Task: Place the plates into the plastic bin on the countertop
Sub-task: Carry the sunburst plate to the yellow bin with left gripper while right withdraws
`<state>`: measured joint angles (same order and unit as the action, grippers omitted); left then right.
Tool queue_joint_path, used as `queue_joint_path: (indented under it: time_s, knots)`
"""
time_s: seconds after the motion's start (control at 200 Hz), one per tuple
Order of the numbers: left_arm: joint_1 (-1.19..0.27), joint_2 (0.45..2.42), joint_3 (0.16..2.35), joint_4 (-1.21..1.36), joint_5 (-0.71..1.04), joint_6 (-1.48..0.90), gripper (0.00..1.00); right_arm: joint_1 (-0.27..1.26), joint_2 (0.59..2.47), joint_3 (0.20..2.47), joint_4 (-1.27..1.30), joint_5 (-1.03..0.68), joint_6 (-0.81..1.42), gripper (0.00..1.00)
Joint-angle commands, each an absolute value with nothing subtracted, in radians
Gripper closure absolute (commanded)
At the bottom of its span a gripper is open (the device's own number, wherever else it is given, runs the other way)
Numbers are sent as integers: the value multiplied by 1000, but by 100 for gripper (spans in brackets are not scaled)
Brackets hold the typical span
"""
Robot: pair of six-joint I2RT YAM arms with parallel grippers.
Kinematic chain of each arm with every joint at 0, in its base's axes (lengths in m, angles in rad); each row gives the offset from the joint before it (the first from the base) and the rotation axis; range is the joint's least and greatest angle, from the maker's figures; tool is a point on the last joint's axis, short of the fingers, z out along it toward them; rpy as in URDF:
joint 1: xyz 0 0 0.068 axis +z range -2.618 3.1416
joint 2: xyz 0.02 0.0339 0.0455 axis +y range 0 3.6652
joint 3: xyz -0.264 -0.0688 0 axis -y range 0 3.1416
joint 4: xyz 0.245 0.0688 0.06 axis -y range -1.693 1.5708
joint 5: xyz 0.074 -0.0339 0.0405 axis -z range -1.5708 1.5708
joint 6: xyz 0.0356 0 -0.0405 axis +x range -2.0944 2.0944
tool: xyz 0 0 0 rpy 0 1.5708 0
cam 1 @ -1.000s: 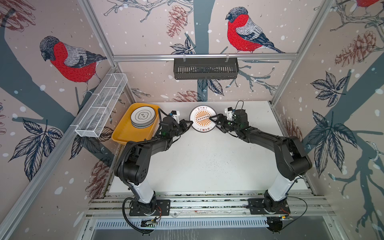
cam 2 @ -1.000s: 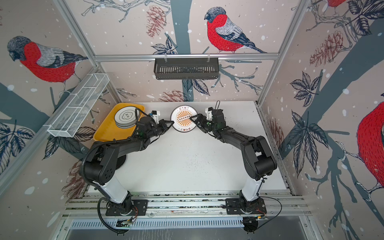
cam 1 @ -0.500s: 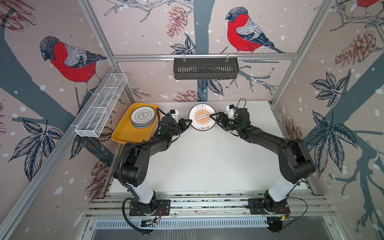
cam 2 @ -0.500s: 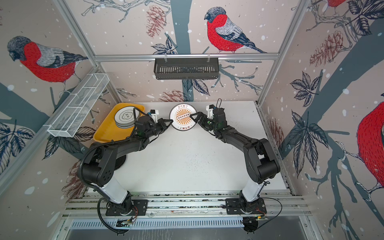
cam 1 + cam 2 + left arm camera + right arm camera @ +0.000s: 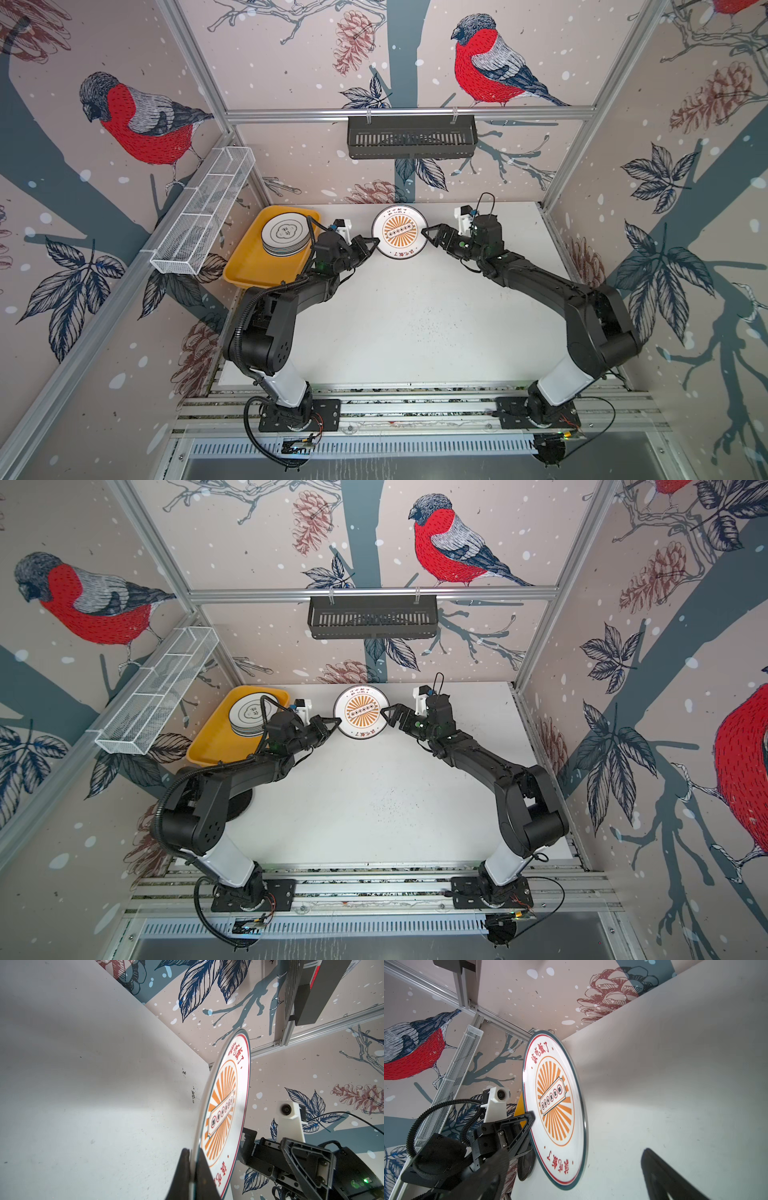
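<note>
A white plate with an orange sunburst centre (image 5: 399,232) (image 5: 360,712) hangs tilted well above the white countertop (image 5: 415,324) near its back edge. My left gripper (image 5: 376,240) (image 5: 192,1153) is shut on its left rim. My right gripper (image 5: 424,235) (image 5: 384,712) stands wide open at the plate's right rim. In the right wrist view the plate (image 5: 554,1105) lies between the spread fingers (image 5: 654,1167) with gaps on both sides. A stack of plates (image 5: 286,233) (image 5: 248,715) sits in the yellow plastic bin (image 5: 253,266) at the back left.
A white wire-mesh basket (image 5: 203,212) hangs on the left wall above the bin. A black slotted rack (image 5: 411,137) hangs on the back wall. Aluminium rails (image 5: 415,409) with both arm bases run along the front edge.
The left gripper has carried the sunburst plate slightly to the left. The right gripper has stayed wide open beside the plate's right rim.
</note>
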<state>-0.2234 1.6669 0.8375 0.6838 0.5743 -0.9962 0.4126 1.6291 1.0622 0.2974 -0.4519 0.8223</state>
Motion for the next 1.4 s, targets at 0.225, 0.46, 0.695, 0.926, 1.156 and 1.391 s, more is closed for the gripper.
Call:
queue_joint_path:
  time_s: [0.225, 0.46, 0.695, 0.926, 1.156, 1.391]
  knots:
    - [-157, 1646, 836, 672, 630, -1002, 95, 401, 1574, 995, 319, -307, 820, 0]
    - [-64, 1622, 803, 635, 625, -1025, 95, 405, 1542, 969, 340, -279, 853, 0]
    - [58, 1578, 799, 548, 636, -988, 95, 409, 1507, 950, 319, -261, 835, 0]
    - [193, 1553, 819, 426, 634, -906, 95, 404, 1470, 943, 323, -290, 832, 0]
    - [290, 1570, 827, 431, 681, -900, 95, 403, 1457, 944, 338, -305, 850, 0]
    - [347, 1616, 804, 542, 732, -971, 95, 398, 1459, 947, 336, -298, 853, 0]
